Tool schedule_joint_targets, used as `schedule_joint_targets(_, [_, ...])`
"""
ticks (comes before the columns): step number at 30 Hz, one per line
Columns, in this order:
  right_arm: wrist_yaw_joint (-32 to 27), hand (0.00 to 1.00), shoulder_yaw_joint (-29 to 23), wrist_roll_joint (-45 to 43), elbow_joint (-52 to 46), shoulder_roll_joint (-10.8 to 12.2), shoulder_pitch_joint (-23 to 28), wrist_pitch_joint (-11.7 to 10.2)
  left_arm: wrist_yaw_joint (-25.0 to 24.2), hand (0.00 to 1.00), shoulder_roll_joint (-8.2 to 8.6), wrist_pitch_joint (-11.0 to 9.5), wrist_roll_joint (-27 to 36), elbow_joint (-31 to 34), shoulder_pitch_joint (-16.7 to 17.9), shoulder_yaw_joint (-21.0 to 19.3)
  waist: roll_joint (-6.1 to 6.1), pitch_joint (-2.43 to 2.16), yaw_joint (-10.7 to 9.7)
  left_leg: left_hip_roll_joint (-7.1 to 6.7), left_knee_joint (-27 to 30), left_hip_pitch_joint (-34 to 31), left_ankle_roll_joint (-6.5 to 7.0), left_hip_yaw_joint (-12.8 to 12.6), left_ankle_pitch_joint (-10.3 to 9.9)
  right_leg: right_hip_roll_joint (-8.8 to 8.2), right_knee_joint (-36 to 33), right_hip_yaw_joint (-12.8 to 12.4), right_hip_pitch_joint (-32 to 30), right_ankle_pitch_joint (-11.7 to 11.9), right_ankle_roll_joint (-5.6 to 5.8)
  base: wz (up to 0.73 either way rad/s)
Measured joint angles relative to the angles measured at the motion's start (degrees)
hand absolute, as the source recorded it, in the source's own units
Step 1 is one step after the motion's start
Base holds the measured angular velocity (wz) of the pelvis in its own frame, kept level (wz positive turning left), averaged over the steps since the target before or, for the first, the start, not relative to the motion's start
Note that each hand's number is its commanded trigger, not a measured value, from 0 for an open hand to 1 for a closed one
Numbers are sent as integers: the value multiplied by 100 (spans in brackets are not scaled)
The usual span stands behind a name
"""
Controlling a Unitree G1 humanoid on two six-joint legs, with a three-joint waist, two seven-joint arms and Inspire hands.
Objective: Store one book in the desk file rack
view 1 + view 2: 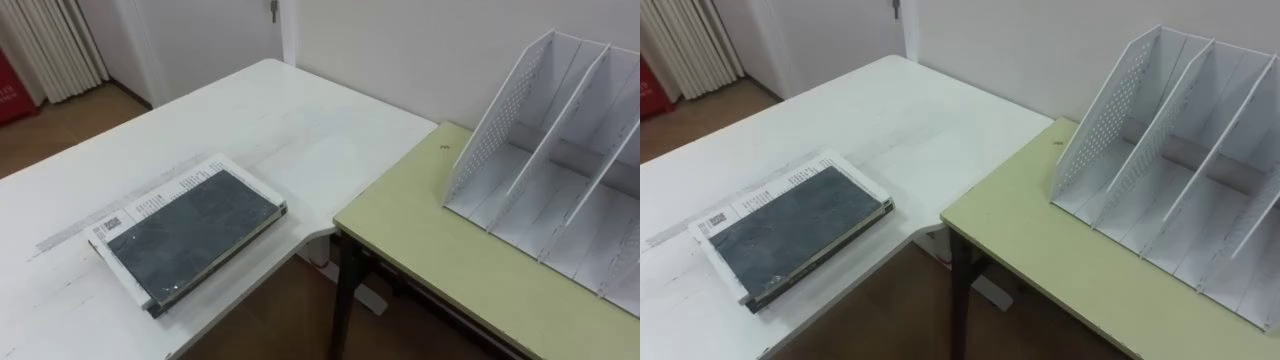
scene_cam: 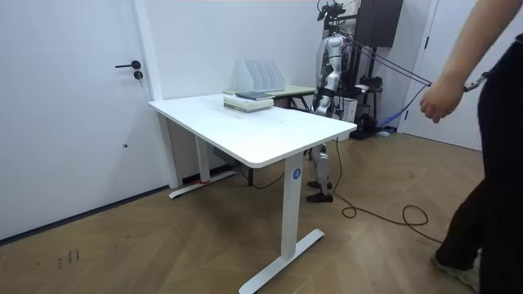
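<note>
A dark-covered book (image 1: 190, 222) lies flat on top of a white-covered one near the white desk's (image 1: 300, 120) front corner. It also shows in the right eye view (image 1: 792, 228) and in the room view (image 2: 248, 100). The white file rack (image 1: 560, 150) stands upright on the yellow-green desk (image 1: 430, 250) to the right, its slots holding nothing. In the room view I stand beside the small desk, facing the room view's left. My left hand (image 2: 321, 104) hangs low by my side, apart from the books and too small to read.
The two desks meet edge to edge, with dark table legs (image 1: 340, 290) below. A person (image 2: 482, 139) stands at the room view's right edge, hand low, away from the desks. A door (image 2: 73, 106) and curtains (image 1: 50, 45) line the walls.
</note>
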State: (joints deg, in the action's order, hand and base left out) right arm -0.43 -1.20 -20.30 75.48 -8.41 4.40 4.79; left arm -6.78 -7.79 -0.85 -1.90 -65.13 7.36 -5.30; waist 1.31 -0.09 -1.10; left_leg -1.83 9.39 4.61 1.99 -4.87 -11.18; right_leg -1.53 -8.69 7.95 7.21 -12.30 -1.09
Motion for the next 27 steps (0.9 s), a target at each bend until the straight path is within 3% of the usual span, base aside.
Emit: schedule_joint_targets(27, [-8,0,-4,201,62,1,92,-21,151,0,16,-111,-47,43,66,35,28,3,-12,3,-5,13,1,22,-1,-9,-14,-19,-30,-35,-4,0])
